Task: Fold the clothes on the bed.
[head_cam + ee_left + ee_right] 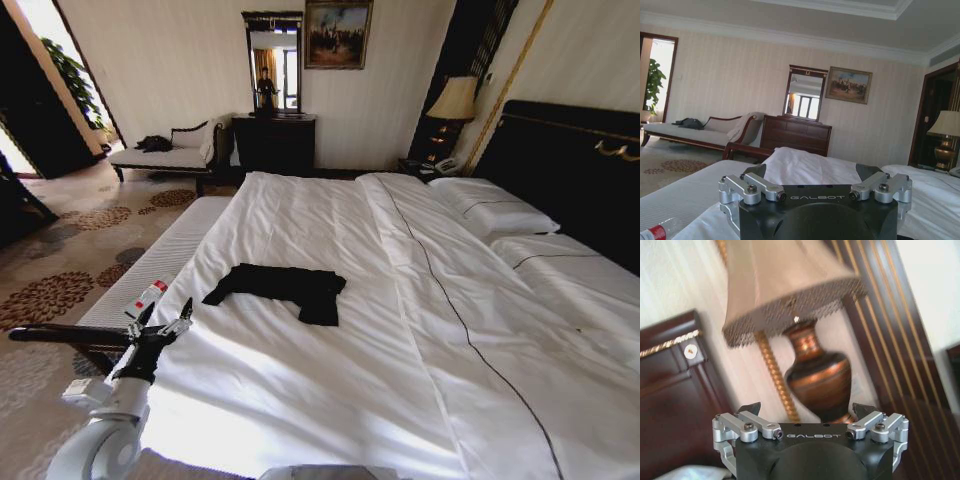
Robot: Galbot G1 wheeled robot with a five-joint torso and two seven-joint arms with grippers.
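The clothes are one black T-shirt (285,286), lying partly bunched on the white bed (330,400), left of its middle. My left gripper (170,320) is open and hovers at the bed's near left edge, a short way left of and nearer than the shirt, holding nothing. In the left wrist view the left gripper (812,172) has its fingers spread wide over the white bedding (805,165). My right gripper (806,408) is open and empty, raised and facing a bedside lamp (790,295).
A narrow white bench (165,255) runs along the bed's left side with a small red-labelled bottle (147,298) on it. Pillows (495,208) and the dark headboard (570,170) are at the right. A chaise (165,155) and dark dresser (273,142) stand by the far wall.
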